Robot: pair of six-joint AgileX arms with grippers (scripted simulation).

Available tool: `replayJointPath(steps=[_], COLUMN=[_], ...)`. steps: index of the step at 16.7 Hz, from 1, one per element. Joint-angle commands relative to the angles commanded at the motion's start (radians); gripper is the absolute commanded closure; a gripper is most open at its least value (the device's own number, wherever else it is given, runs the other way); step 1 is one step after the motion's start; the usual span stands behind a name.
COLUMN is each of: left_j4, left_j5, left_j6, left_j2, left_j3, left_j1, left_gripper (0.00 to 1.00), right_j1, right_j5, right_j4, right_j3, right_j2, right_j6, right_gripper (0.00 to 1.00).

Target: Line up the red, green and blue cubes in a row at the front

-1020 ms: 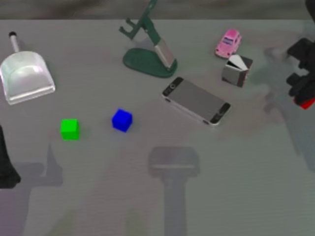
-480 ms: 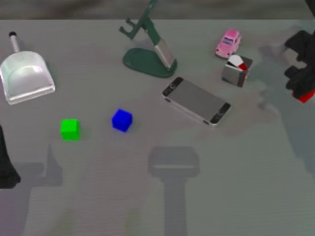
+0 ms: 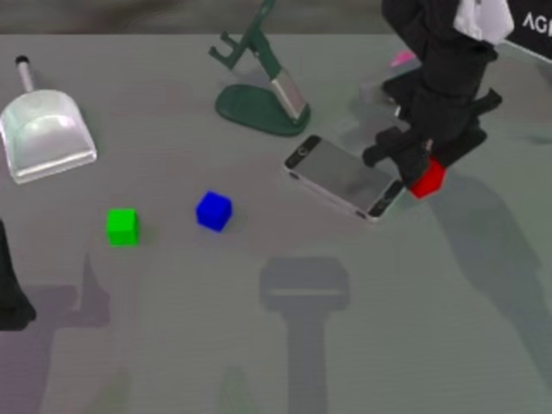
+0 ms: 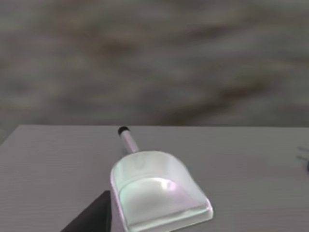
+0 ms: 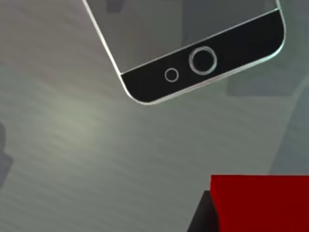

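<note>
— What is shown from above but not by the wrists?
— The green cube (image 3: 122,227) and blue cube (image 3: 213,211), apart at the left. The scoop (image 4: 157,195) is low in the left wrist view.

— And the right gripper (image 3: 420,169)?
— It is clamped on the red cube (image 3: 427,178), beside the phone (image 3: 345,178), having been carried in from the right edge. The left arm is parked; its fingers cannot be told.

three cubes, red (image 3: 427,178), green (image 3: 122,226), blue (image 3: 213,210); one phone (image 3: 343,177), one scoop (image 3: 43,134), one stand (image 3: 260,99)
</note>
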Motion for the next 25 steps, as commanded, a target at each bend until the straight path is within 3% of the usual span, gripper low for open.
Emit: replayJointPath(steps=[8, 12, 15, 21, 25], left_j4=[0.0, 0.0, 0.0, 0.0, 0.0], left_j5=[0.0, 0.0, 0.0, 0.0, 0.0], left_j6=[0.0, 0.0, 0.0, 0.0, 0.0], left_j2=[0.0, 0.0, 0.0, 0.0, 0.0], left_j3=[0.0, 0.0, 0.0, 0.0, 0.0], left_j1=[0.0, 0.0, 0.0, 0.0, 0.0], left_gripper=[0.0, 0.0, 0.0, 0.0, 0.0], right_j1=[0.42, 0.57, 0.621, 0.62, 0.623], right_j5=[0.01, 0.021, 0.027, 0.025, 0.026], right_j4=[-0.055, -0.055, -0.052, -0.048, 0.057], right_j3=[0.053, 0.065, 0.068, 0.064, -0.019], right_j2=[0.023, 0.003, -0.008, -0.005, 0.011], right_j6=[0.803, 1.049, 1.122, 1.126, 1.126], right_gripper=[1.0, 1.0, 1.0, 1.0, 1.0])
